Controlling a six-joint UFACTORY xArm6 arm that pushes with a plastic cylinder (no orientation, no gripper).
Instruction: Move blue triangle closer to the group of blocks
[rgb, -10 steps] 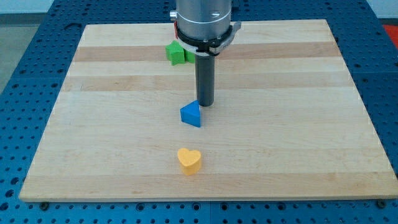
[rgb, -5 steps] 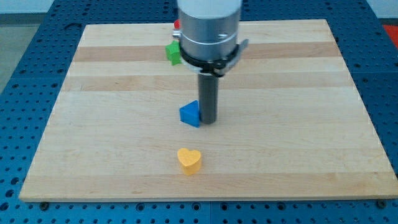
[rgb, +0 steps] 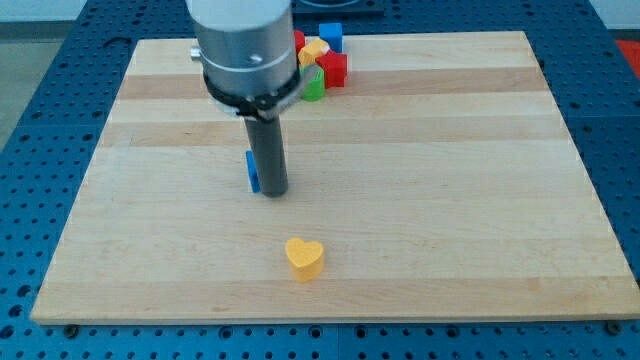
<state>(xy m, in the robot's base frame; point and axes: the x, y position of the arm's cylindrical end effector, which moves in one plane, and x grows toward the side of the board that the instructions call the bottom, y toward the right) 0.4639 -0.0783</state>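
Note:
The blue triangle (rgb: 252, 171) lies left of the board's middle, mostly hidden behind my rod; only a thin blue sliver shows at the rod's left side. My tip (rgb: 273, 192) rests on the board right against the triangle's right side. The group of blocks sits at the view's top: a blue cube (rgb: 331, 36), a red block (rgb: 333, 68), a yellow block (rgb: 313, 52) and a green block (rgb: 314, 86), partly hidden by the arm's body.
A yellow heart (rgb: 304, 258) lies alone below my tip, near the view's bottom. The wooden board (rgb: 480, 200) rests on a blue perforated table.
My rod has moved to the view's left and pushed the blue triangle left with it. The arm's body now covers only the left side of the group at the top.

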